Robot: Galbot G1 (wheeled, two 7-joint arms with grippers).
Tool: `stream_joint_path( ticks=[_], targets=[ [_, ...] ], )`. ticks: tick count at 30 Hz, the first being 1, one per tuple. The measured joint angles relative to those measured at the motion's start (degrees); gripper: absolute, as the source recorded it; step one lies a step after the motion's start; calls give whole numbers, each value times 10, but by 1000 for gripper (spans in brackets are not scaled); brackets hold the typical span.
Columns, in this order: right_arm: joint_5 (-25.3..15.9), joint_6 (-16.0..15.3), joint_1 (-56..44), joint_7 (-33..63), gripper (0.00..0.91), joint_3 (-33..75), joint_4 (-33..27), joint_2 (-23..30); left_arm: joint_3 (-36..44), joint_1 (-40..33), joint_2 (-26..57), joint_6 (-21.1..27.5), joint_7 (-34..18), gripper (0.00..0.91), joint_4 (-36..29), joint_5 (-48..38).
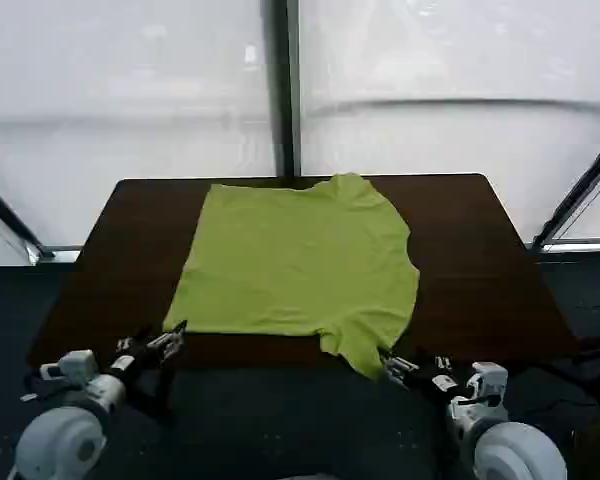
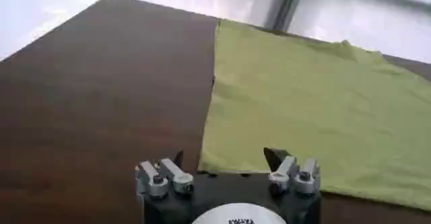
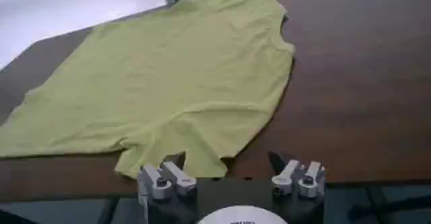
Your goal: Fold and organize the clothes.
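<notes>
One shirt, head view: I see a lime yellow-green T-shirt [image 1: 295,265] spread flat on the dark brown counter [image 1: 480,270], covering its middle from the far edge to near the front edge.
Sleeve, head view: one short sleeve reaches the front edge on my right side, and its tip hangs slightly over.
Left hand, head view: my left hand [image 1: 172,339] sits at the front edge, just beside the shirt's near left corner, fingers apart.
Right hand, head view: my right hand [image 1: 392,367] sits just in front of the counter, next to the hanging sleeve tip, fingers apart.
Left wrist view: the left hand [image 2: 225,159] is open, both fingertips pointing at the shirt's [image 2: 316,111] near corner; the hem lies just beyond the tips, and I cannot tell if they touch it. Bare counter [image 2: 101,97] lies beside the shirt.
Right wrist view: the right hand [image 3: 227,159] is open, nothing between its fingers; the sleeve of the shirt [image 3: 168,77] ends just ahead of the tips, on the counter [image 3: 357,97].
</notes>
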Motion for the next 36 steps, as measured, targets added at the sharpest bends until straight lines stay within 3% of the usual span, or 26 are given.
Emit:
stream_joint_path(
  ticks=[5, 8, 9, 11, 12, 15, 16, 18, 19, 20, 22, 24, 36],
  targets=[
    [-11, 4, 7, -5, 868, -13, -16, 7, 3, -3, -5, -4, 0, 878, 9, 2],
    [-15, 6, 8, -8, 702, -18, -22, 10, 5, -3, -6, -6, 1, 878, 11, 3],
    [-17, 6, 8, -9, 692, -19, -24, 10, 5, -3, -6, -6, 1, 878, 11, 3],
    [-20, 8, 8, -12, 605, -20, -26, 11, 5, -2, -7, -6, 1, 819, 11, 3],
    [-21, 9, 8, -13, 556, -20, -27, 11, 6, -2, -7, -6, 1, 673, 11, 3],
    [-22, 9, 8, -14, 458, -22, -29, 12, 9, -2, -9, -7, 2, 556, 10, 5],
    [-23, 9, 8, -14, 390, -22, -29, 12, 11, -3, -10, -7, 2, 488, 11, 7],
    [-23, 10, 7, -14, 156, -23, -29, 12, 12, -5, -12, -8, 2, 312, 14, 8],
    [-23, 10, 6, -14, 156, -23, -29, 12, 13, -6, -12, -9, 2, 234, 15, 8],
    [-23, 10, 6, -14, 78, -22, -29, 12, 14, -6, -13, -10, 2, 146, 16, 9],
    [-22, 10, 4, -14, 39, -21, -30, 11, 15, -7, -15, -12, 2, 20, 19, 9],
    [-22, 10, 3, -14, 0, -21, -30, 10, 15, -7, -16, -12, 2, 0, 19, 9],
    [-4, 5, -25, -1, 0, -2, 12, -18, -5, 34, -19, -9, -7, 0, -22, 5]
  ],
)
